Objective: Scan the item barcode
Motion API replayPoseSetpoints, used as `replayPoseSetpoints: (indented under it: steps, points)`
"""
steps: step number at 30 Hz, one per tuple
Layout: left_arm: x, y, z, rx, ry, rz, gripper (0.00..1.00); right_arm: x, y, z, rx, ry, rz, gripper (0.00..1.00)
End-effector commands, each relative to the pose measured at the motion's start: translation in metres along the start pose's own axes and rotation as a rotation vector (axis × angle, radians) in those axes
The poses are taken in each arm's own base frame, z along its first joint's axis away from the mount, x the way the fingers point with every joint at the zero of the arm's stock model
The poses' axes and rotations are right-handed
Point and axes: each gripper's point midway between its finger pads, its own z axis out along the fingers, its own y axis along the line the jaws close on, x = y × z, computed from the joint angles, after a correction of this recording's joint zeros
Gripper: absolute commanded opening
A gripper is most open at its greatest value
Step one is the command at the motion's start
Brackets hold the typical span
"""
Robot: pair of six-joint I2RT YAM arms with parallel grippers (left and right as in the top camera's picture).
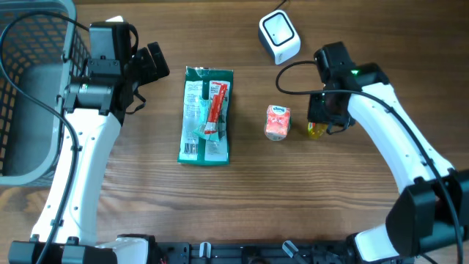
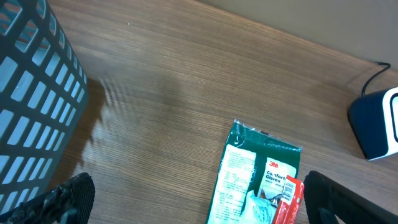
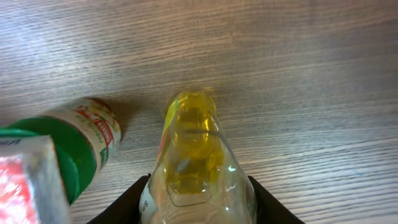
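Observation:
A clear bottle of yellow liquid (image 3: 193, 143) is upright at the wooden table, and my right gripper (image 3: 199, 205) is shut on it, one black finger against each side. From above, only a yellow end of the bottle (image 1: 316, 131) shows under the right gripper (image 1: 322, 121). The white and dark-blue barcode scanner (image 1: 279, 37) stands at the back of the table, just behind and left of that gripper. My left gripper (image 1: 150, 66) hangs open and empty at the left. In its own view the left gripper (image 2: 202, 208) is over bare wood.
A green glove packet (image 1: 206, 115) with a red tube (image 1: 215, 110) on it lies mid-table. A small pink-and-white pack (image 1: 277, 121) sits left of the bottle, and a green-capped jar (image 3: 81, 146) shows beside it. A grey mesh basket (image 1: 29, 110) stands at far left.

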Motion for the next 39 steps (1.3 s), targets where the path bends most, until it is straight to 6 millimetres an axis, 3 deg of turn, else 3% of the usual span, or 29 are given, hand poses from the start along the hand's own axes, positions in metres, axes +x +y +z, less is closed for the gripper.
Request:
replayPoseSetpoints:
  steps: [1,15,28,39]
  points:
    - [-0.007,0.001,-0.003,-0.006,-0.02,0.018,1.0,-0.002,-0.005,-0.009,0.011,-0.034,-0.057,0.42]
    - [-0.007,0.001,-0.003,-0.006,-0.02,0.018,1.0,0.004,-0.012,-0.005,0.045,-0.015,-0.075,0.46]
    - [-0.007,0.001,-0.003,-0.006,-0.02,0.018,1.0,0.014,-0.009,0.015,0.025,0.006,-0.076,0.47]
    - [-0.007,0.001,-0.003,-0.006,-0.02,0.018,1.0,0.014,-0.009,0.015,0.024,0.003,-0.076,0.84]
